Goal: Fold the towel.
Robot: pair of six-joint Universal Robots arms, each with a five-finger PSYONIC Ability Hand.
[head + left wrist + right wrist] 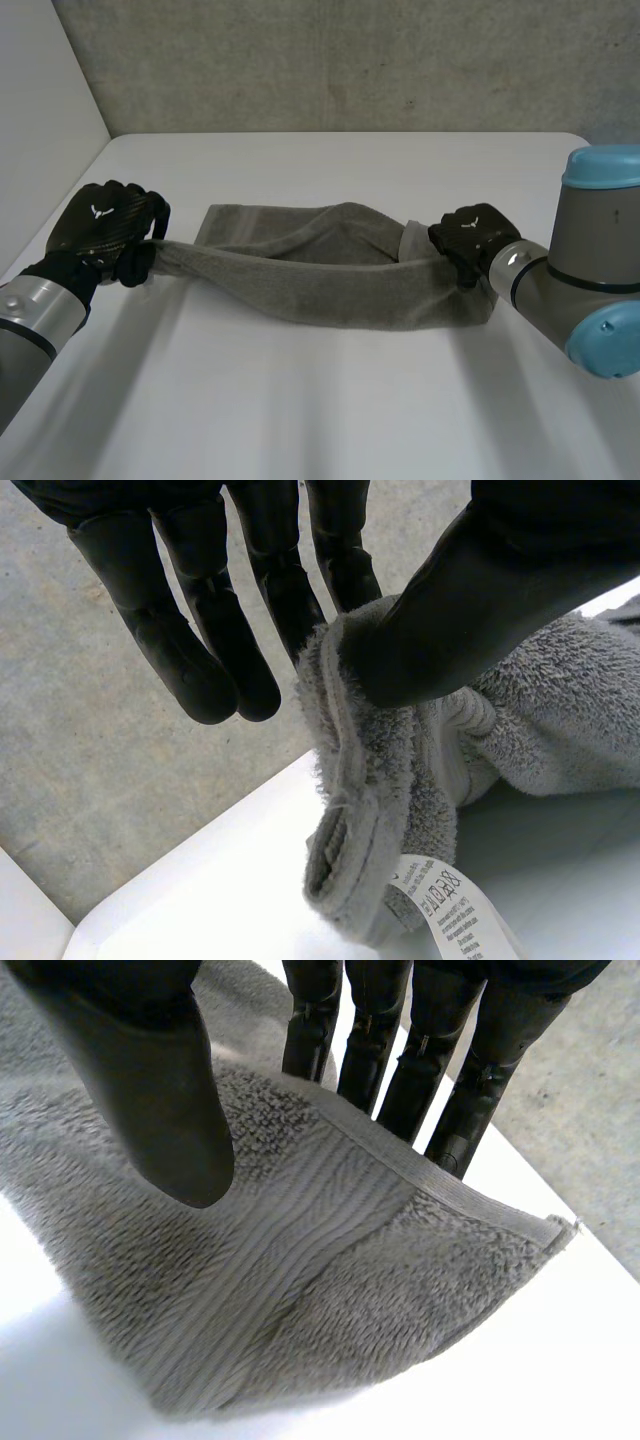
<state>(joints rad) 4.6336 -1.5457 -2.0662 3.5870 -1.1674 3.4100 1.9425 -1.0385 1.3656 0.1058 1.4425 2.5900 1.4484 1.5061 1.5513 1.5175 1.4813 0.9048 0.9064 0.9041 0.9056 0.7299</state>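
Head view: grey towel mid-table. Its far part lies on the white table, and a long edge is strung between left hand and right hand, one at each end.

Left wrist view: thumb pinches a bunched corner against one finger; other fingers straight, holding nothing. Label dangles. Thin grip, judged likely to slip under tension.

Right wrist view: thumb on top, fingers behind the hem, pinching it. Uneven pull could skew the fold.

Bright even light, soft shadow beneath towel

A white table stands before a grey concrete wall.
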